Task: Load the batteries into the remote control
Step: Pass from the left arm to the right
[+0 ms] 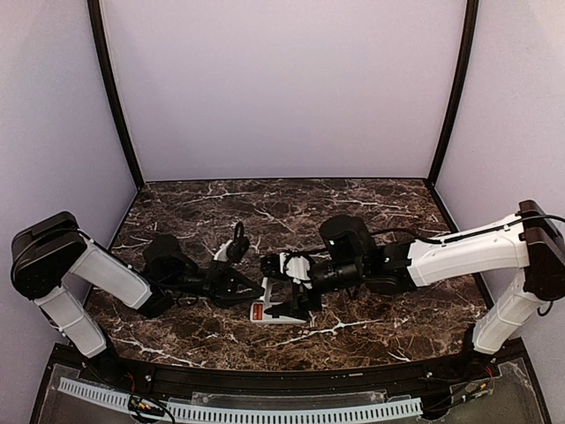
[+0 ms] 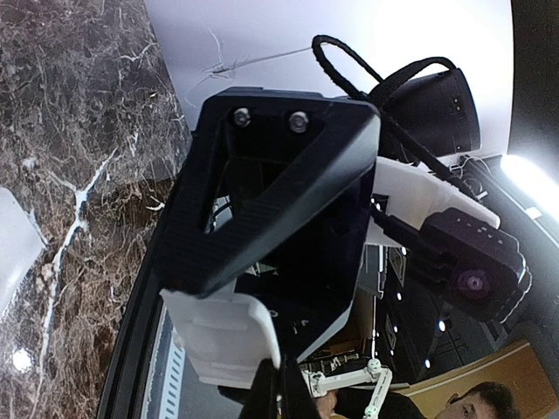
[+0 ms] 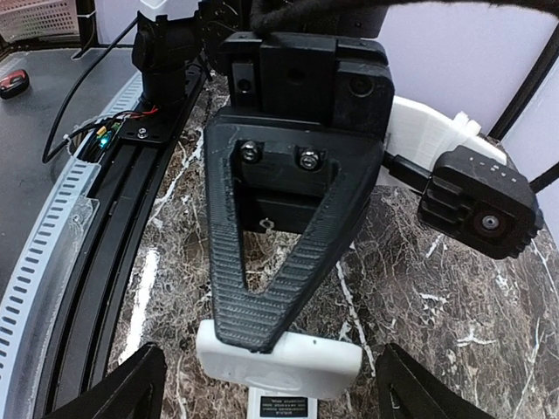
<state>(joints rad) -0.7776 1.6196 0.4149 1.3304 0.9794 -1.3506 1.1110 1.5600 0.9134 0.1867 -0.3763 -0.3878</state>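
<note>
Left gripper [image 1: 256,293] clamped shut on remote control [image 3: 279,362], white handset at 6 o'clock of marble table [image 1: 380,212], long axis roughly 12-to-6 o'clock from above, right gripper [image 3: 271,388] spread wide astride it, left finger [image 3: 223,262] overlapping its near end.

Dark marbled tabletop [image 1: 282,208] open at back. Front centre blocked: black left gripper [image 1: 251,290], black right gripper [image 1: 286,295] crowd white plastic remote control [image 1: 281,312].

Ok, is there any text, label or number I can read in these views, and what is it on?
Small dark label on the white object below the held remote control, right wrist view: has light print, but it is too small and blurred to read.
Nothing else in any view carries legible text.
</note>
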